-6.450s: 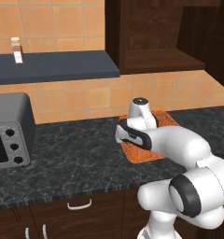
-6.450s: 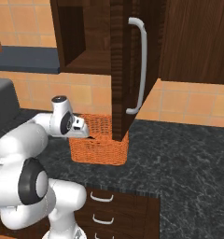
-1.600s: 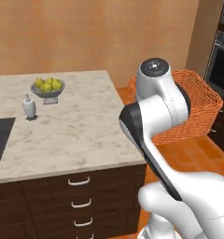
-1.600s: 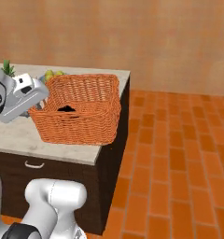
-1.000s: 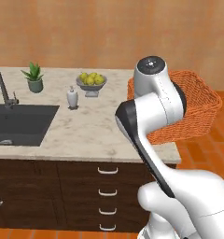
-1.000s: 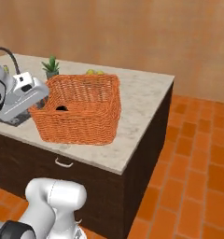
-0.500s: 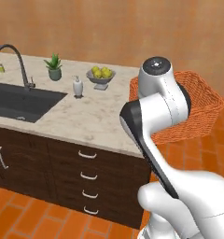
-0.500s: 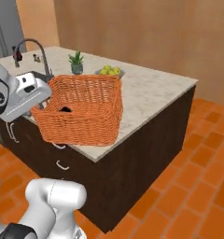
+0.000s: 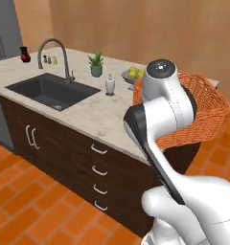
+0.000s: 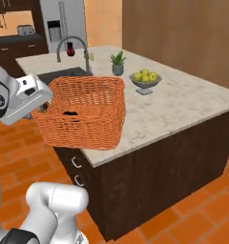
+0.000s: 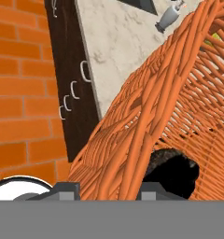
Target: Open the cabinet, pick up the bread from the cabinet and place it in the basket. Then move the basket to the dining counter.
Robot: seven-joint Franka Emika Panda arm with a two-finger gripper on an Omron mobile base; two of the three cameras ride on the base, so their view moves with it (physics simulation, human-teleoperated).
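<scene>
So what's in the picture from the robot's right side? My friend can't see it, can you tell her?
The robot's gripper holds an orange basket by its rim over the corner of the dining counter, with the dark bread inside. Farther along the counter are a fruit bowl, a small plant and a curved faucet.

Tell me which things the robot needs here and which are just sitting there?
Needed: orange woven wicker basket, dark lumpy bread inside it, beige marbled dining counter, gripper on the basket's wall.
Just sitting: fruit bowl, potted plant, curved faucet, soap bottle.
</scene>
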